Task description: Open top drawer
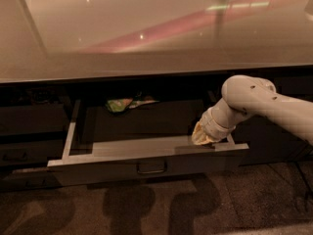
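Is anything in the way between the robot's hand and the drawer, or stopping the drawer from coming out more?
Nothing visible is. The gripper sits right at the top drawer's front edge, near its right end, with nothing between them. Nothing visible stands on the floor in front of the drawer either.

Single view. Mounted in front of counter (146,48), above its top, tilted down. Fairly close in. Faces open drawer (107,170) nearly head-on. Takes in counter top above, drawer mid-frame, floor (244,204) below. Catches arm (264,102) entering from right edge, gripper (201,137) right of centre at drawer's front right rim.
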`<state>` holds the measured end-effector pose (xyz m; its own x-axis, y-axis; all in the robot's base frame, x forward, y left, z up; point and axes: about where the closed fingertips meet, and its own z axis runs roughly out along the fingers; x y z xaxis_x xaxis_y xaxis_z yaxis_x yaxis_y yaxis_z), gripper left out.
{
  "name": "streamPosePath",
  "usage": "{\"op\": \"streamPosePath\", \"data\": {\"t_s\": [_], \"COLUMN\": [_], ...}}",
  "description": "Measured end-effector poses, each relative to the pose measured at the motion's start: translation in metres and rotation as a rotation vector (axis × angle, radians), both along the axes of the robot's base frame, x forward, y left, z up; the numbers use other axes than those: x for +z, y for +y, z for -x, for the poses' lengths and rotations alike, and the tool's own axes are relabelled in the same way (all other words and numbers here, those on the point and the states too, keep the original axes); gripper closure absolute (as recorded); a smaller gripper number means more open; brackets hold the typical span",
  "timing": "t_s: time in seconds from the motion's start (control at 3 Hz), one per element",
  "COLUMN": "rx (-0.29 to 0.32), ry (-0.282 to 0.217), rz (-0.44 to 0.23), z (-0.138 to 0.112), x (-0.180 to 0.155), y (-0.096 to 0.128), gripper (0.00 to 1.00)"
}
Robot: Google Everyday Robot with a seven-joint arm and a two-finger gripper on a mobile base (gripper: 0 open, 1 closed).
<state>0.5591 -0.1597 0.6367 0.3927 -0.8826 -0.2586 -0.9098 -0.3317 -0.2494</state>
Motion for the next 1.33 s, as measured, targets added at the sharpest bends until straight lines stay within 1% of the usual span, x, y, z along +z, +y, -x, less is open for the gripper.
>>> {"op": "streamPosePath", "data": {"t_s": [0.33, 0.67, 1.0, 1.33], "rx": [-0.016, -0.030, -0.035, -0.039], "ry": [-0.011, -0.019, -0.021, -0.027], "rz": [0.043, 0.070, 0.086, 0.103], "z": [0.014, 0.024, 0.030, 0.044], "x": [0.001, 0.001, 0.002, 0.001], "y": [0.000, -0.001, -0.002, -0.002], "gripper": [0.36, 0.11, 0.00, 0.00]}}
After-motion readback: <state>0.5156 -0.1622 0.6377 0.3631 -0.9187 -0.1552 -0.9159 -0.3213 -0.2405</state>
